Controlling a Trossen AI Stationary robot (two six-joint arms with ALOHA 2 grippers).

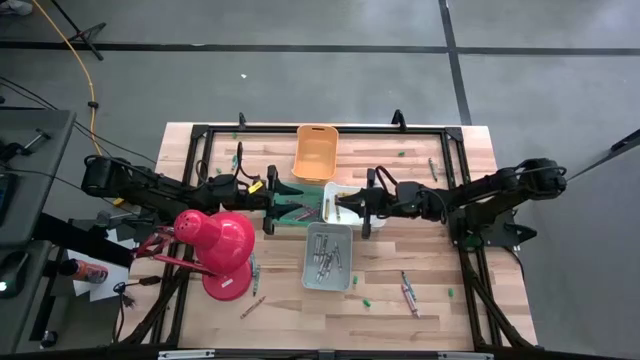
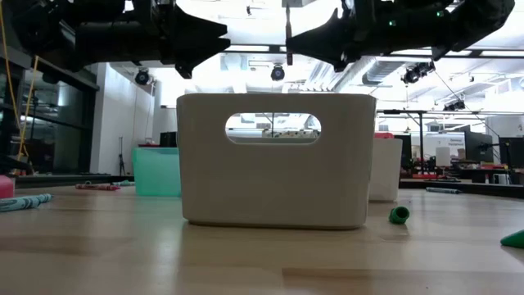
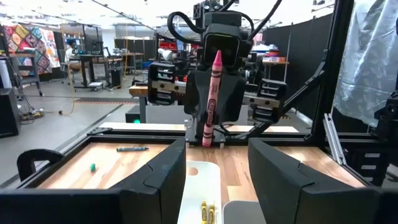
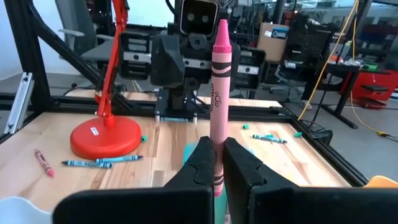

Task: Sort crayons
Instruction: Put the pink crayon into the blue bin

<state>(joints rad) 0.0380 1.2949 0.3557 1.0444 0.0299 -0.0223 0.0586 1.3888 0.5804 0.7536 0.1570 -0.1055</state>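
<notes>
Two arms meet at centre frame in the high view, above the bins. Right end effector [image 4: 216, 163] clamped on a pink crayon [image 4: 218, 93], held upright, tip up, over the white bin [image 1: 344, 190]. Left end effector [image 3: 216, 171] faces it from the left, fingers apart, nothing between them. Grey bin [image 1: 329, 282] just below centre holds several crayons; orange bin [image 1: 315, 155] sits above centre; a teal bin [image 1: 294, 208] lies under the left end effector. Loose crayons [image 1: 408, 293] lie on the table [image 1: 480, 180] at lower right and beside the red lamp [image 1: 220, 245] at lower left.
</notes>
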